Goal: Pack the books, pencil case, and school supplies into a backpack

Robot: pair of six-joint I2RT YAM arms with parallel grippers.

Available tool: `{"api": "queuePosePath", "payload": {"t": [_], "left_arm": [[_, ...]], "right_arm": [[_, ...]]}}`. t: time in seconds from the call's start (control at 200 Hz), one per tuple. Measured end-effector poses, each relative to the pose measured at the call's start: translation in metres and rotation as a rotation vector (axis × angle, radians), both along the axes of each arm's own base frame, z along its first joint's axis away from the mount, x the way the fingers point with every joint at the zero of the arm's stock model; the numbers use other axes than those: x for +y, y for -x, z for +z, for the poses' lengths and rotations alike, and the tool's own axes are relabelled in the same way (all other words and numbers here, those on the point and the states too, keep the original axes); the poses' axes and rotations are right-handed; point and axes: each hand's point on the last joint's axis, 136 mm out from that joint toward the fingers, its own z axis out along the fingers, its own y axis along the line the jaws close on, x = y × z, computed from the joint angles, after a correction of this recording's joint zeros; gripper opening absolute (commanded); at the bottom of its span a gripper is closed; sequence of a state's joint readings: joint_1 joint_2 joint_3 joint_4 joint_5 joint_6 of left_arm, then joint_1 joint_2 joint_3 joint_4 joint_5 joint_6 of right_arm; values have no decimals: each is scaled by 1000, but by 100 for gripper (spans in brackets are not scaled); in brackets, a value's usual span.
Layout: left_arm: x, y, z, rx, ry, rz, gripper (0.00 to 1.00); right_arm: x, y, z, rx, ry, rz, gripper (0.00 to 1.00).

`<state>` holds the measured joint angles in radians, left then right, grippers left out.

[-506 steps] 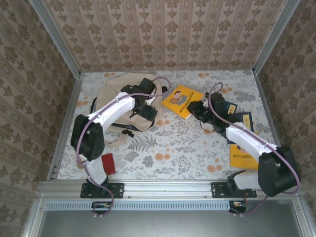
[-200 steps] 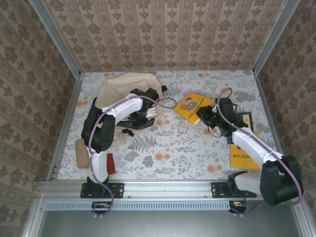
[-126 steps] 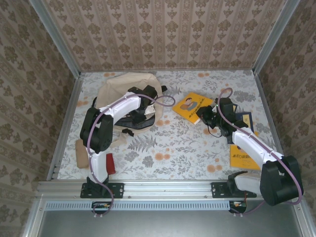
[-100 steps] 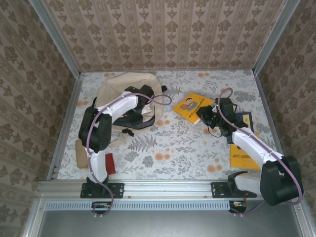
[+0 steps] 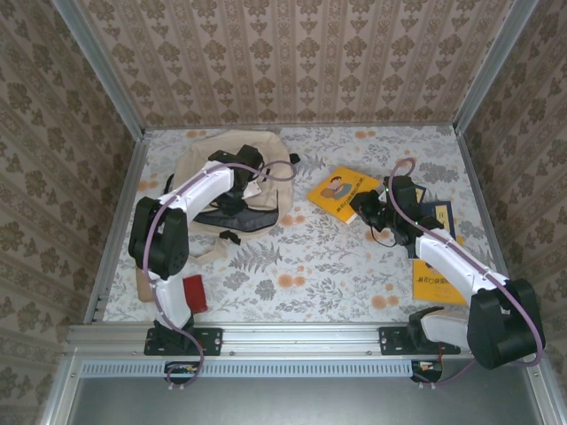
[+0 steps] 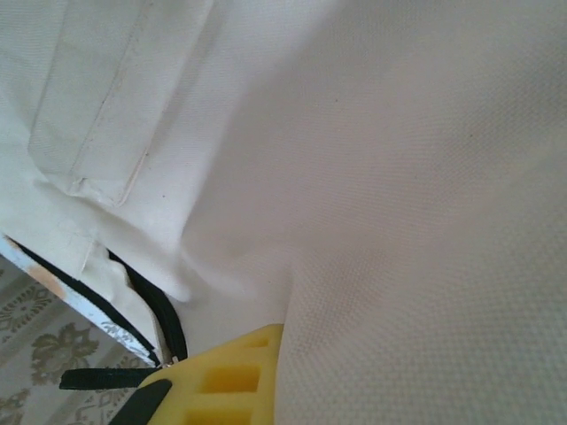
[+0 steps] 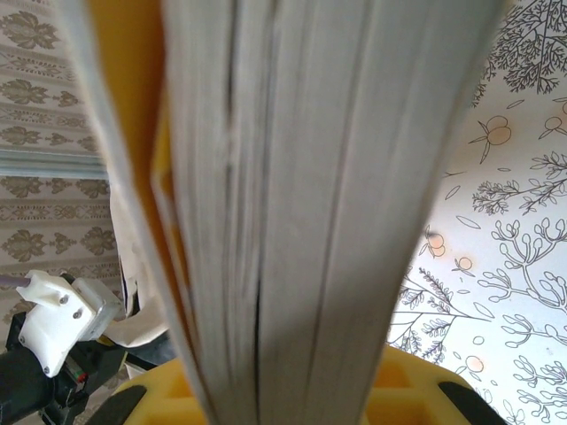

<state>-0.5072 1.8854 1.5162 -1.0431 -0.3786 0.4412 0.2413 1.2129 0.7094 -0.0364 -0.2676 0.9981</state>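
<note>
the red flat thing point(image 5: 193, 293) lies close to the robot on the left of the table point(image 5: 310, 261). a small yellow book point(image 5: 438, 283) lies close on the right. both are not packed yet.

a bit further out, the right tool point(image 5: 366, 209) is closed on the big yellow book point(image 5: 340, 191). it pinches the book's near edge, and the pages sit tight between its yellow pads. the dark blue books point(image 5: 434, 215) lie just beside that arm.

furthest away, the left tool point(image 5: 241, 168) is at the backpack point(image 5: 190, 159), pressed right up to the cream cloth. it is nearly closed, but i cannot tell if it is still closing, or if it has hold of the cloth.

i think the job now is to get the bag's mouth open for the book. the left tool should lift the top flap up and wide. the right tool should hold the book flat and slide it in thin edge first, slowly, so it does not catch on the cloth.
</note>
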Motion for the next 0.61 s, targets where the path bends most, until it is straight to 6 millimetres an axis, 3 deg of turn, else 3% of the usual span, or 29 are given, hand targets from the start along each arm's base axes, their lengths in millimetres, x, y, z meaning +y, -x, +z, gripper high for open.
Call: {"api": "queuePosePath", "payload": {"t": [0.16,0.26,0.49,0.605], "left_arm": [[-17,-1,5,-26,48,-25,3],[-44,-9,22,-109,91,-67,3],[-129,-47,110,-437,268,-105,2],[-160,-57,140,-536,349,-99,2]], "right_arm": [[-3,6,10,-17,4,-4,13],[-5,12,19,-35,4,-4,13],[-9,31,46,-90,5,8,14],[-6,37,61,-124,-26,22,14]]}}
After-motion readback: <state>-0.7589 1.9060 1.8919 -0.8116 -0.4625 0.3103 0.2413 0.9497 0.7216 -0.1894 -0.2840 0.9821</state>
